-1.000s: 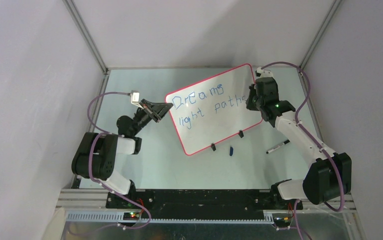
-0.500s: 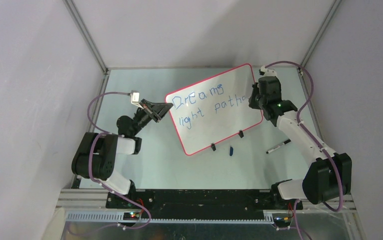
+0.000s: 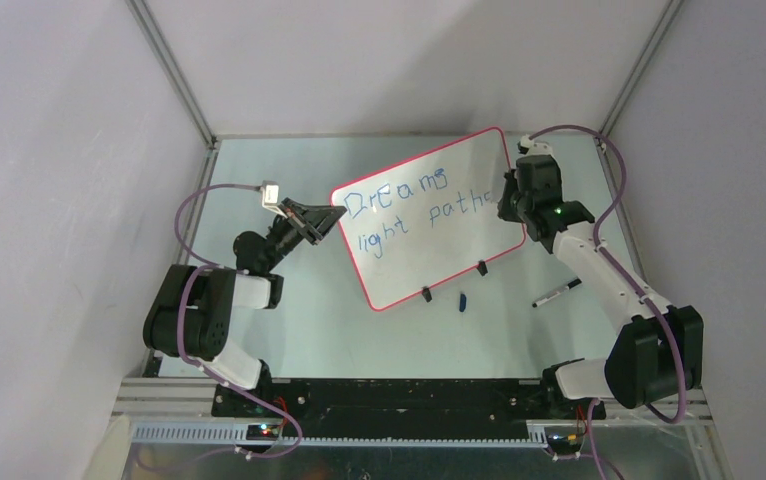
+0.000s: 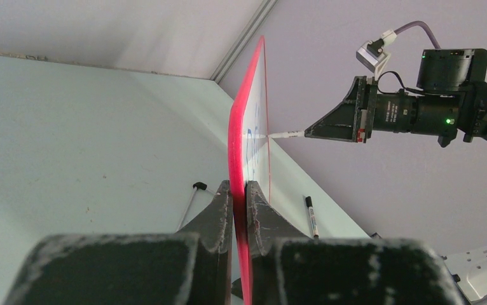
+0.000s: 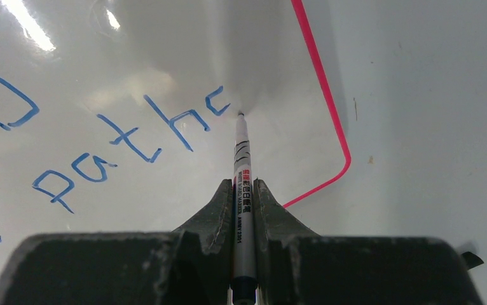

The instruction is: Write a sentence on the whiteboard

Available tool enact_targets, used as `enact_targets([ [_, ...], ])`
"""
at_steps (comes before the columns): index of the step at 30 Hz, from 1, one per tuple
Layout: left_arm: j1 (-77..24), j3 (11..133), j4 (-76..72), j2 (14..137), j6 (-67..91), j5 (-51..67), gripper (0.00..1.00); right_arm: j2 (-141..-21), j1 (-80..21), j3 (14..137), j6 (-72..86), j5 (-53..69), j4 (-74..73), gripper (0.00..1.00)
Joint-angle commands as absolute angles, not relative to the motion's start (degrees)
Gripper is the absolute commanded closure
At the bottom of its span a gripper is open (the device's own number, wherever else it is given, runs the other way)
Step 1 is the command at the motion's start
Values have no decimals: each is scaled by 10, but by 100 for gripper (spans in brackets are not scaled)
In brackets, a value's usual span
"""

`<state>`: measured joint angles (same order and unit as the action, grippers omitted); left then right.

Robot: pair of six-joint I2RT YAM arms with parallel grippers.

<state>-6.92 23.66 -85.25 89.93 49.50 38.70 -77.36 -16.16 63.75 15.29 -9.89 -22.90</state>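
On the pale bench (image 3: 289,330), the red-rimmed whiteboard (image 3: 429,250) stands at a slant, its edge pinched between the closed left fingers (image 4: 228,197), while the right fingers (image 5: 223,202) grip a marker (image 5: 241,159), tip meeting the board beside the last blue stroke of the sentence (image 3: 409,205).

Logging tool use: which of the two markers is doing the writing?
The marker in the right fingers, tip against the whiteboard; the spare marker lies on the table.
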Motion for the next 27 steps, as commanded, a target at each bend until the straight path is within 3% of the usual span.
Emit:
enact_targets([
  [1,-72,231,-880,885,446,396,100,-764,-162,631,161,-100,-234,100],
  [27,-72,229,-880,882,446,397,100,-748,-169,640,156,-96,-203,100],
])
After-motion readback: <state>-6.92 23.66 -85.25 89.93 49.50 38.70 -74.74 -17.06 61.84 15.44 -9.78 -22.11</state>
